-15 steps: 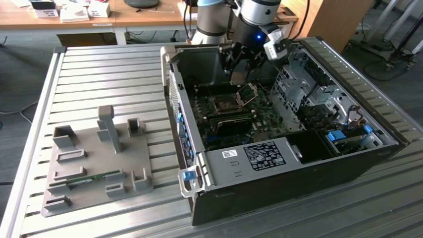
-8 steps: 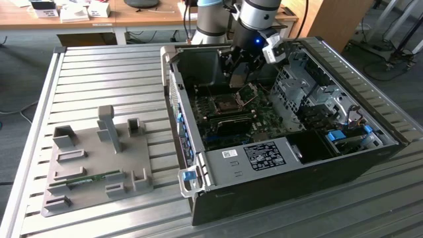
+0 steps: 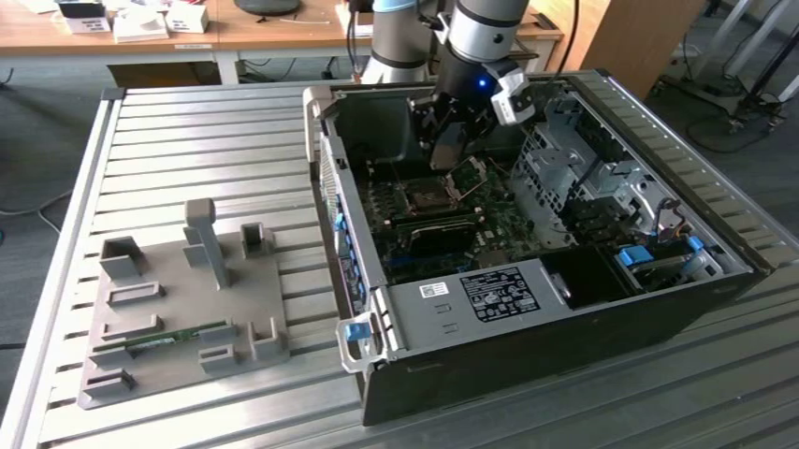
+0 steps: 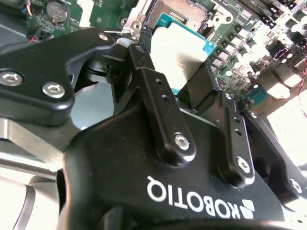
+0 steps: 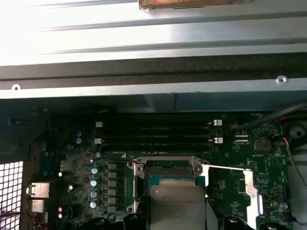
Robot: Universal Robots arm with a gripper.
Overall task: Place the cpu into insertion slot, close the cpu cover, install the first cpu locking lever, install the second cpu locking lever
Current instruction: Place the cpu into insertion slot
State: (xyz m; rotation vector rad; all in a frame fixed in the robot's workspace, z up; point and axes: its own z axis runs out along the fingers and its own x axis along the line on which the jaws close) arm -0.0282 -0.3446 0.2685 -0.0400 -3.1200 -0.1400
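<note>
Cpu [image 4: 178, 50] clamped in jaws, inside open case [image 3: 562, 348]

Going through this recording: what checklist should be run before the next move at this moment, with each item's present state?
1. cpu clamped in the gripper: ok, a finger presses on each side.
2. cpu cover lifted clear of the socket: ok, it stands tilted up.
3. Socket free of any chip: ok, its contact field is bare in the second wrist view.
4. cpu positioned over the socket: ok roughly, in the first wrist view.
5. cpu corners lined up with the socket: cannot tell.
6. cpu seated: not ok, it hangs above the socket.
</note>
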